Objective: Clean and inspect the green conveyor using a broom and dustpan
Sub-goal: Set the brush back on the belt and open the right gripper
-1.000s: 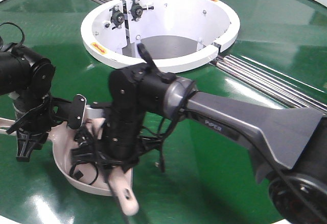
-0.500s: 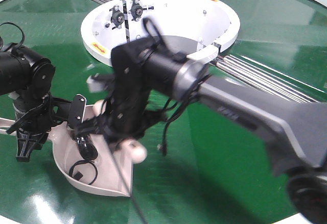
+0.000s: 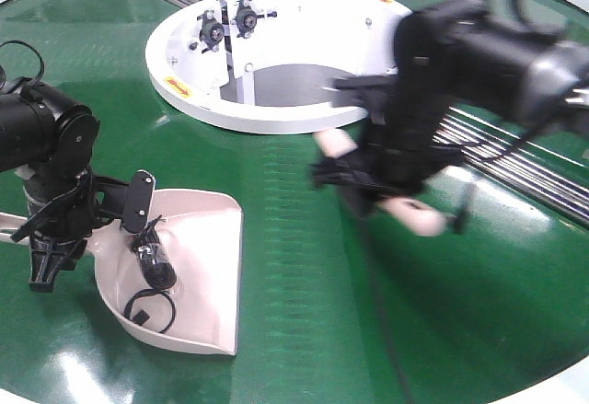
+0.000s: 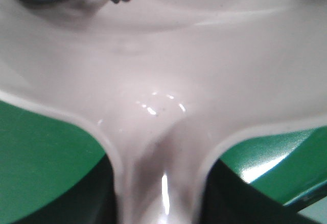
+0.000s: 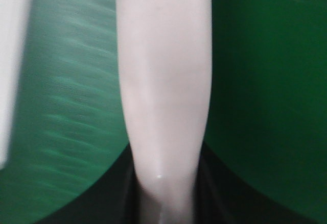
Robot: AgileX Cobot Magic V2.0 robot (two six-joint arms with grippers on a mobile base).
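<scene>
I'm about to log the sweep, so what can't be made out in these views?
Broom bristles: front view, lost in motion blur; right wrist view shows only its handle.
Dark corded item in the dustpan: front view, too small to identify; left wrist view cuts it off at the top edge.
Green conveyor: cropped by frame edges in every view.

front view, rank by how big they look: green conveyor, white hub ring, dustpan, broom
1. green conveyor
2. white hub ring
3. dustpan
4. broom: only small blurred bits show, so its real size is unsure
</scene>
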